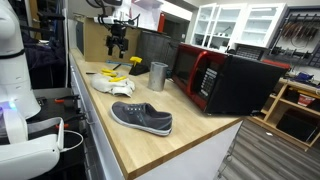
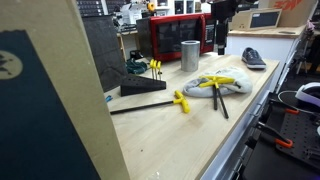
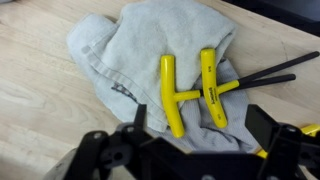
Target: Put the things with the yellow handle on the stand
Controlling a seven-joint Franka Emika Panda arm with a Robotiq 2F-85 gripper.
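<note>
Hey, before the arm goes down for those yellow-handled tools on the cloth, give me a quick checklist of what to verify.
1. Gripper open: ok, the jaws stand wide.
2. Gripper lined up over the two yellow-handled tools: ok; in the wrist view they lie just beyond the fingers.
3. One tool free to grab alone: cannot tell; the handles lie close, side by side.
4. Nothing to snag: not ok; both rest on the white cloth.
5. Room on the stand: cannot tell; yellow handles already stick up from it.
6. All tools gathered: not ok; another yellow-handled tool lies on the bare counter.
</note>
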